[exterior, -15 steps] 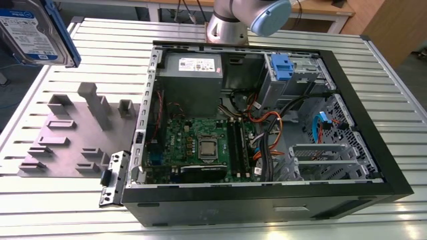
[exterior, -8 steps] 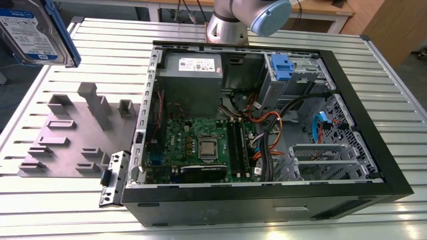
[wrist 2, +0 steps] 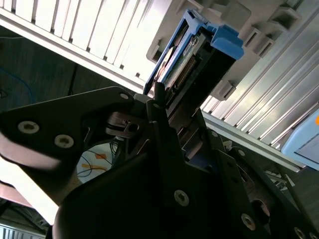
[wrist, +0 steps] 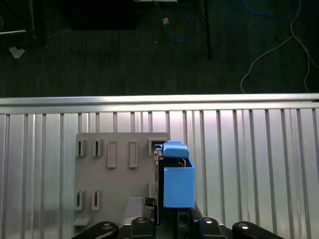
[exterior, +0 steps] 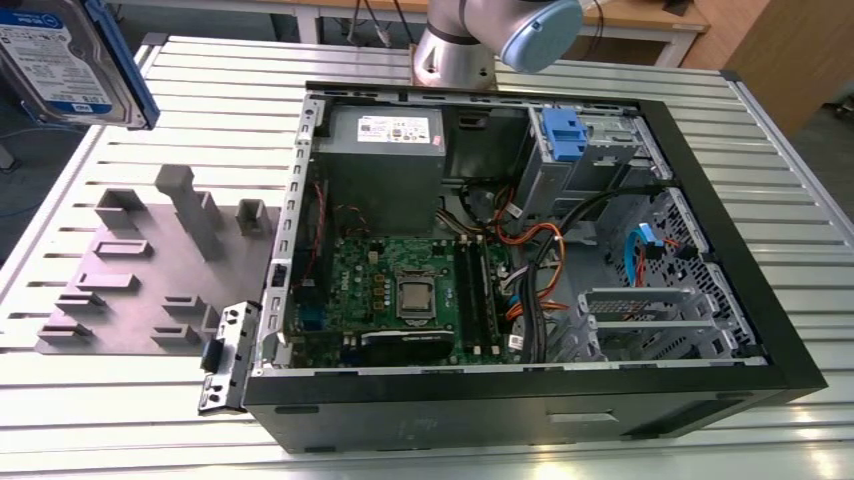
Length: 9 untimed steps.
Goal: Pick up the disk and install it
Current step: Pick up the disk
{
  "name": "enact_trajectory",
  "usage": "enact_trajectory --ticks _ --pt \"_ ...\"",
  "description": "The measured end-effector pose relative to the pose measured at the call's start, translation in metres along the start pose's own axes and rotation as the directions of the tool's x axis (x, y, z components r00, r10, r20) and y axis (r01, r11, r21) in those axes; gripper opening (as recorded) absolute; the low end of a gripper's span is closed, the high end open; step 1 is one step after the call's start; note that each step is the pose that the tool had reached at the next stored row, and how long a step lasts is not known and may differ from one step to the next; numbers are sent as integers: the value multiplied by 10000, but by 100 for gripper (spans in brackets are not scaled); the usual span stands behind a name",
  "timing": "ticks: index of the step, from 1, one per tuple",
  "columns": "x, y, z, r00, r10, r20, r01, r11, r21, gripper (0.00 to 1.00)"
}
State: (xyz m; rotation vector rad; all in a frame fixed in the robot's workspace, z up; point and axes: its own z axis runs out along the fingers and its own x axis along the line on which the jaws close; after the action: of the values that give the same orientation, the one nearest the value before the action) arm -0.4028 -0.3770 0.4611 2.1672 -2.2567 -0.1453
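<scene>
The disk (exterior: pixel 60 60), a silver hard drive with a white-and-blue label and blue side rails, hangs in the air above the table's far corner at the exterior view's left, well above the grey holder plate (exterior: pixel 147 270). In the first wrist view the disk (wrist: pixel 178 184) is edge-on, one blue rail facing the camera, with my gripper (wrist: pixel 172 215) shut on its lower part. In the second wrist view the disk (wrist 2: pixel 187 64) sticks out from between the black fingers (wrist 2: pixel 159 102).
An open computer case (exterior: pixel 787 330) lies on the slatted metal table (exterior: pixel 200 90), with a grey power supply (exterior: pixel 384 130) and a blue-latched drive cage (exterior: pixel 561 135) at its far end. Beyond the table edge (wrist: pixel 159 101) is dark floor with cables.
</scene>
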Motion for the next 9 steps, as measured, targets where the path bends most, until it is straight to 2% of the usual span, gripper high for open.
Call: enact_trajectory --ticks 9 --pt "-2 -2 -21 10000 0 -1 0 10000 -2 35"
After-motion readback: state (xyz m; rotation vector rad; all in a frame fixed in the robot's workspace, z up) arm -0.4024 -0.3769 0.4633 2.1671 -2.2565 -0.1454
